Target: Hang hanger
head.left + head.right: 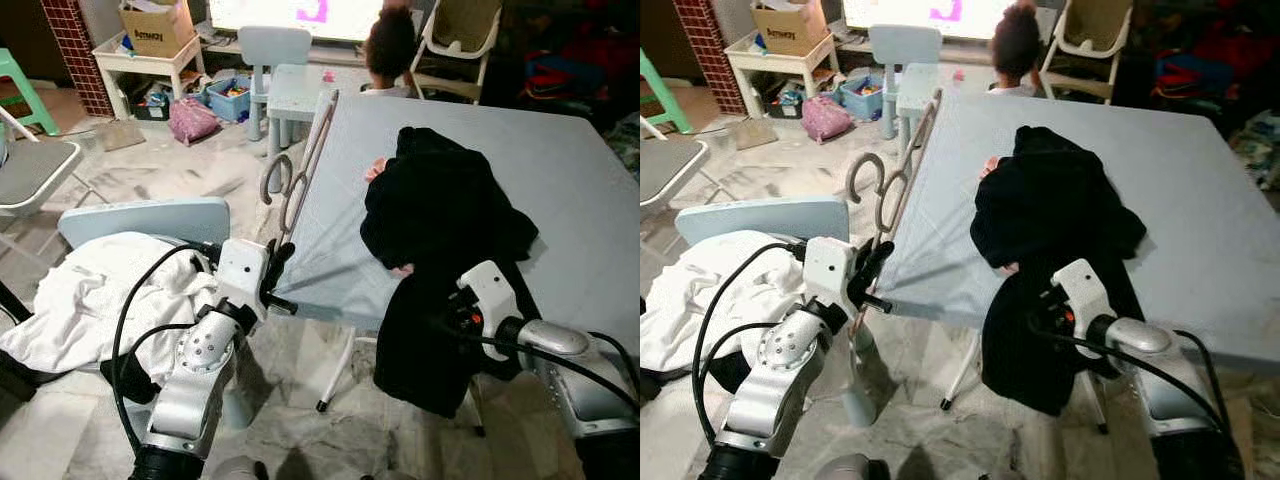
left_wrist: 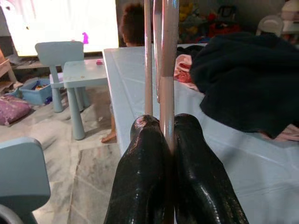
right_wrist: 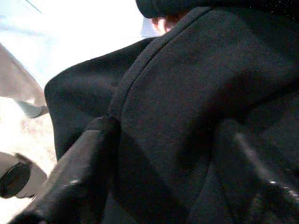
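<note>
Pink hanger (image 1: 300, 170) is being clamped at its lower end by the closed left tool (image 2: 163, 140), standing upright beyond it along the counter (image 1: 560, 170) edge. Right tool (image 3: 163, 154) is spreading wide against the black garment (image 1: 440, 210), likely readying it for dressing.

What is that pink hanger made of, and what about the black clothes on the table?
The hanger looks like thin metal rod with a smooth pinkish coating: it is slim, stiff and a little shiny where the left hand pinches it. It might be plastic. The black garment looks like soft, matte fleece or knit cloth, folding and drooping over the table edge.
</note>
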